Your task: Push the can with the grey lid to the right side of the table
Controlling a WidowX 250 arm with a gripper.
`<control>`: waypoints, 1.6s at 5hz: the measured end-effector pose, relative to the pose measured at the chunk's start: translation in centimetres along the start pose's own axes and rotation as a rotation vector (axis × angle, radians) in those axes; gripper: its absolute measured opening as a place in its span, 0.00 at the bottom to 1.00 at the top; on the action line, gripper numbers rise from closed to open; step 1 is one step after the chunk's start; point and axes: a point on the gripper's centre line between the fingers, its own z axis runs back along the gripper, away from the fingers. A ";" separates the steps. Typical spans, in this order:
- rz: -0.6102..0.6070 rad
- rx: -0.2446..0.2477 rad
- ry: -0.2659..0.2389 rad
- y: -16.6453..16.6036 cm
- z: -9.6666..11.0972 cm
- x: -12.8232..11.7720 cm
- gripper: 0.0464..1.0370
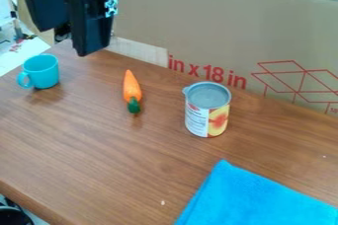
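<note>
The black gripper [63, 40] hangs at the upper left, above the table's back edge, with its two fingers apart and nothing seen between them. Below and left of it, a turquoise cup [42, 72] stands upright with its handle toward the left. An orange toy carrot [132, 90] lies to the right of the cup, its green top toward the camera. Further right stands a can [208, 110] with a silver lid and a white and yellow label. A blue cloth [261, 200] is spread at the lower right. The gripper touches none of these.
A large cardboard panel [218, 31] with red print stands along the back of the wooden table [112, 165]. The table's front left edge runs across the lower left corner, with a dark round object [13, 216] below it.
</note>
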 end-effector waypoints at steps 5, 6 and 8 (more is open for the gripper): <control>0.106 0.254 0.159 10.3 -8.3 11.0 0.96; 0.108 0.252 0.212 10.5 -10.1 13.5 0.96; 0.035 0.161 0.192 8.3 -13.0 20.0 0.96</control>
